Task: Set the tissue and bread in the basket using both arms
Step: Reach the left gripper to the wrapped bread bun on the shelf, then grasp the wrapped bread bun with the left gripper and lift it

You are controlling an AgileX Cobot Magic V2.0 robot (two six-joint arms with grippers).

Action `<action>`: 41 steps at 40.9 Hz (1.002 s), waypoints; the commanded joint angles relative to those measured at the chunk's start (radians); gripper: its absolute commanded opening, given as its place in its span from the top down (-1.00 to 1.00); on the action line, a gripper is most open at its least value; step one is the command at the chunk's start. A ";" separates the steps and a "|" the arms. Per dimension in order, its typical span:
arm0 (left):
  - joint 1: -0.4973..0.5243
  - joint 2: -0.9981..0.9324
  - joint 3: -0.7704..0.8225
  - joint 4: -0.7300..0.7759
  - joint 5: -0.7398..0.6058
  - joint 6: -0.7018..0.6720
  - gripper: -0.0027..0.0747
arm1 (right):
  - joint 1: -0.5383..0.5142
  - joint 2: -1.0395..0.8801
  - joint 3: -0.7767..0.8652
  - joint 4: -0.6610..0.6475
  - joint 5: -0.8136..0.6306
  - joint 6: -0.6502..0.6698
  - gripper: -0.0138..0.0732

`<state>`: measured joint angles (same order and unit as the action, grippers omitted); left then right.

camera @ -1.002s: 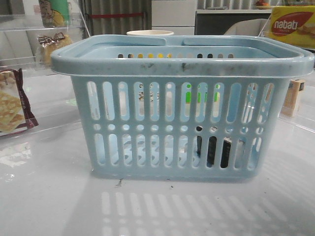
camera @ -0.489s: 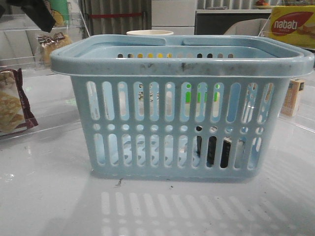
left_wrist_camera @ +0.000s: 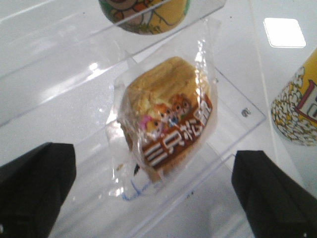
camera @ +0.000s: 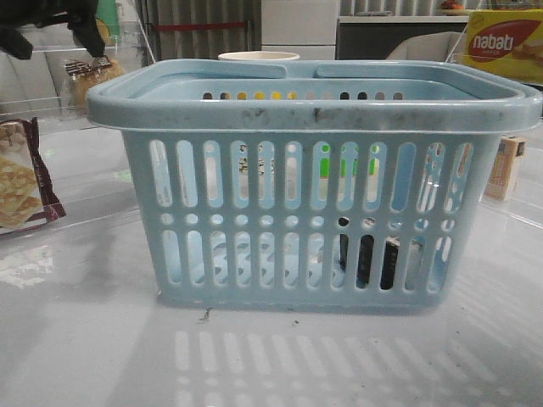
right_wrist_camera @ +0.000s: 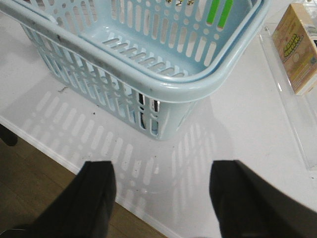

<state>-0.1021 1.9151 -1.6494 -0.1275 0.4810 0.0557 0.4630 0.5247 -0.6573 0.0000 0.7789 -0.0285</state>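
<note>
Left of the basket, on a clear shelf, the bread lies straight ahead of our left gripper, jaws spread wide, its length running diagonally between our fingers. Our right gripper hangs open, farther off; the tissue already stands inside the basket.

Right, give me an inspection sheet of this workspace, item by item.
Surface: glossy white table, reflective.
Job's things: basket upright, centre; dark tissue shows through its slots; bread lies bagged on a clear shelf.
Clutter: cracker bag, tan carton, popcorn cup, Nabati box.
Grippers: left gripper open above the bread; right gripper open, empty, beside the basket.
Cables: nothing seen.
Surroundings: cabinets behind.
</note>
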 commanded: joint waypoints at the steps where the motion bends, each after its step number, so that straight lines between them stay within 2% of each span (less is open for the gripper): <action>1: -0.002 -0.004 -0.069 -0.017 -0.121 0.000 -0.84 | -0.002 0.003 -0.025 -0.015 -0.071 -0.006 -0.51; 8: -0.002 0.048 -0.070 -0.017 -0.181 0.000 -0.78 | -0.002 0.003 -0.025 -0.015 -0.071 -0.006 -0.51; 18: -0.002 0.057 -0.073 -0.015 -0.181 0.000 -0.14 | -0.002 0.003 -0.025 -0.015 -0.071 -0.006 -0.51; 25: -0.002 0.047 -0.103 -0.015 -0.122 0.000 0.23 | -0.002 0.003 -0.025 -0.015 -0.071 -0.006 -0.51; 37: -0.008 -0.051 -0.153 -0.045 0.029 0.000 0.65 | -0.002 0.003 -0.025 -0.015 -0.071 -0.006 -0.51; 41: -0.020 -0.107 -0.153 -0.053 0.052 0.000 0.70 | -0.002 0.003 -0.025 -0.015 -0.071 -0.006 -0.51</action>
<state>-0.1084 1.9207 -1.7608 -0.1561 0.5782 0.0557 0.4630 0.5247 -0.6573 0.0000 0.7789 -0.0304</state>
